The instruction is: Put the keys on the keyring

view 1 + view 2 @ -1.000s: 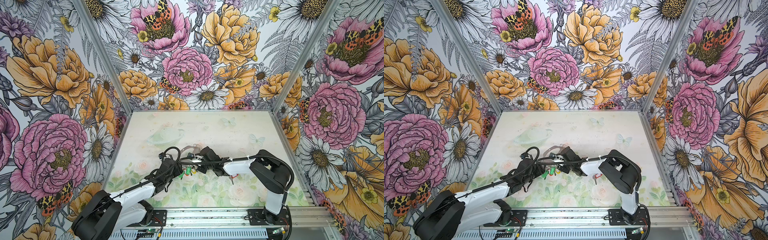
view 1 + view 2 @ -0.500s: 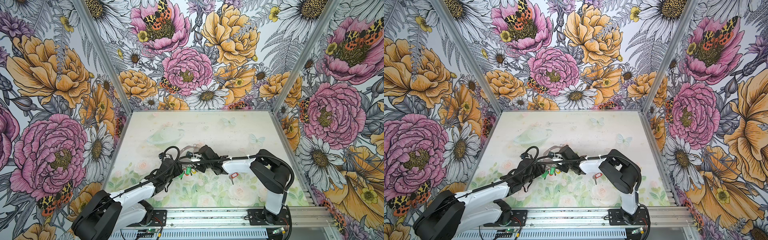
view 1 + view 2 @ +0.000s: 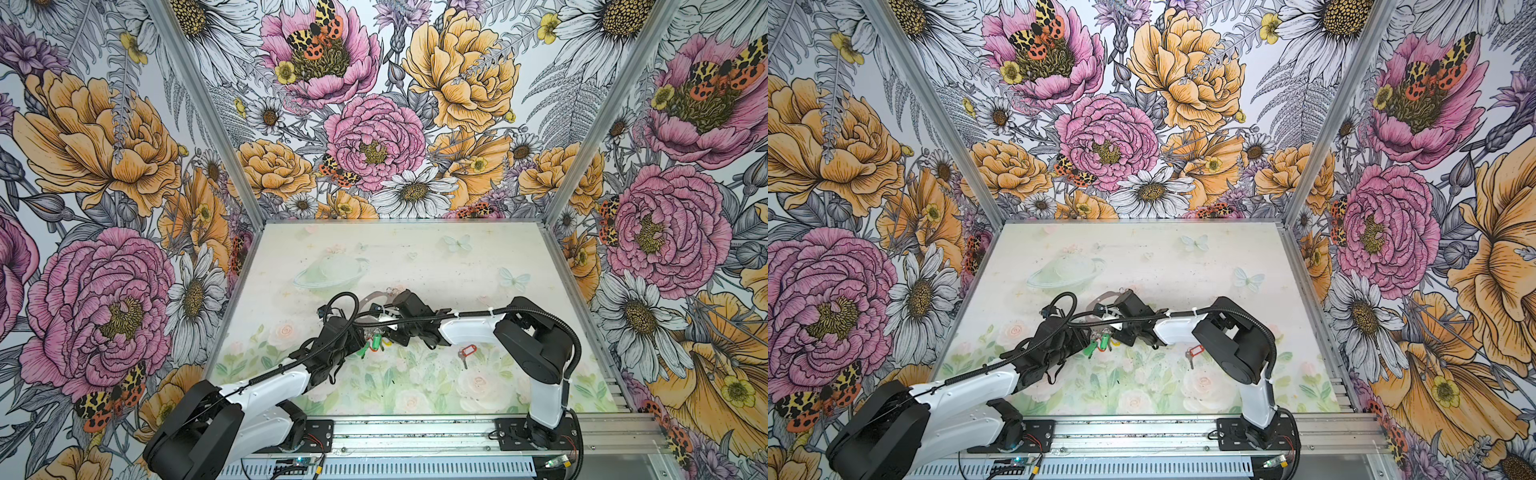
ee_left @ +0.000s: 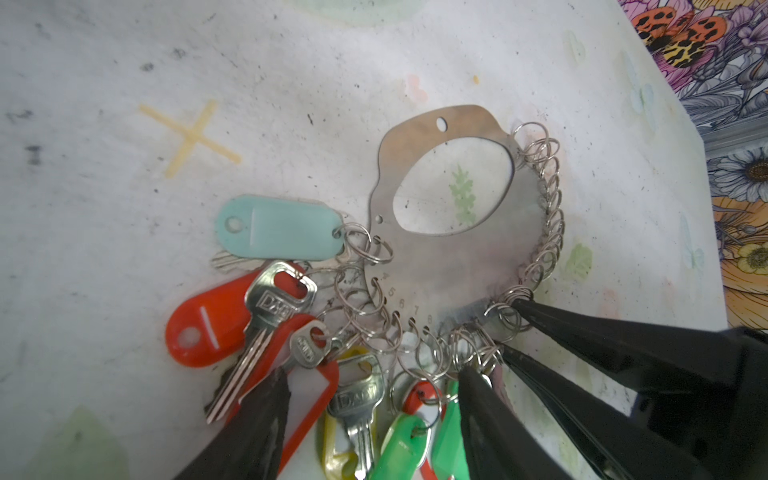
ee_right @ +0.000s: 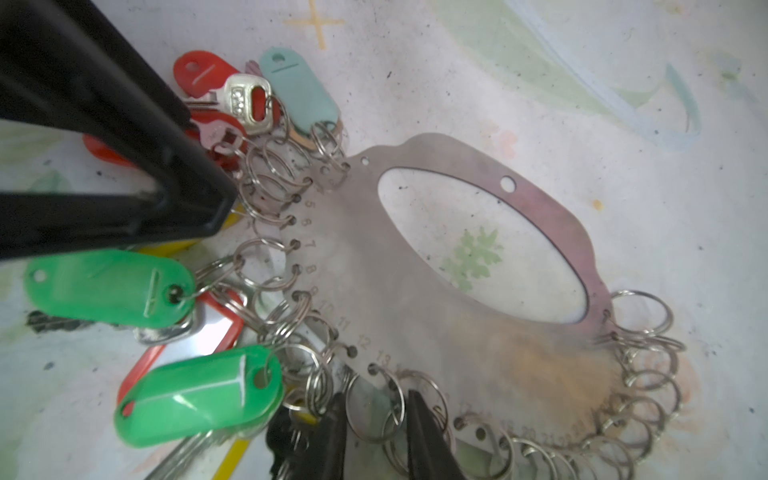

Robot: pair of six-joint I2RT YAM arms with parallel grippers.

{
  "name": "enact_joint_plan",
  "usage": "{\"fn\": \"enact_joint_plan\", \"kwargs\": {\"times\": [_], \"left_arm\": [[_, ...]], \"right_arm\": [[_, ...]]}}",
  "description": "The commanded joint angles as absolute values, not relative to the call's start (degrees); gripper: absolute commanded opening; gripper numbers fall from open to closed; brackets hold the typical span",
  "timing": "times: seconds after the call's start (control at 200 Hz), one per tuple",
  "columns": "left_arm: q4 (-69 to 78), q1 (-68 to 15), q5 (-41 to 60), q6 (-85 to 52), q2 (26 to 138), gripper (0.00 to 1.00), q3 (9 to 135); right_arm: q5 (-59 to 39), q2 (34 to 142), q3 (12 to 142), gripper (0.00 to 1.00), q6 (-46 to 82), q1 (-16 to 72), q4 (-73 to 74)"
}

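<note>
The keyring (image 4: 457, 266) (image 5: 415, 299) lies flat on the mat, a grey metal crescent fringed with wire rings. Several keys with teal (image 4: 278, 227), red (image 4: 208, 320), yellow and green tags (image 5: 112, 286) hang on its rings. My left gripper (image 4: 372, 374) is open and straddles the yellow- and green-tagged keys. My right gripper (image 5: 376, 399) has its jaws slightly apart around one wire ring on the fringe. In both top views the two grippers meet over the keyring (image 3: 371, 297) (image 3: 1100, 300). One loose key with a red tag (image 3: 468, 350) (image 3: 1196, 353) lies beside my right forearm.
The floral mat (image 3: 415, 257) is walled on three sides by flowered panels. An aluminium rail (image 3: 415, 432) carrying both arm bases runs along the front edge. Black cables loop over both wrists above the keyring.
My right gripper's jaws have parted a little around the wire ring. The right forearm has shifted slightly, and the loose red-tagged key shows more fully. The left arm is still.
</note>
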State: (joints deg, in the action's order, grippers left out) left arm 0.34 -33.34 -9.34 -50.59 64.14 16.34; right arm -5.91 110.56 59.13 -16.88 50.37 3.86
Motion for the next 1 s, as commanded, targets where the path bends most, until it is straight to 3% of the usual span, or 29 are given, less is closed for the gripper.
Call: {"fn": "enact_joint_plan", "kwargs": {"times": [0.0, 0.365, 0.996], "left_arm": [[-7.6, -32.5, -8.2, -50.3, 65.6, 0.66, 14.1], [-7.6, -32.5, -8.3, -50.2, 65.8, 0.66, 14.2], [-7.7, -32.5, -8.4, -50.4, 66.0, 0.66, 14.2]], "right_arm": [[-6.5, 112.1, 60.5, 0.24, -16.0, 51.0, 2.8], [-6.4, 110.0, 59.9, 0.13, -15.8, 51.2, 3.2], [-10.9, 108.9, 61.7, 0.18, -10.2, 51.3, -2.0]]}}
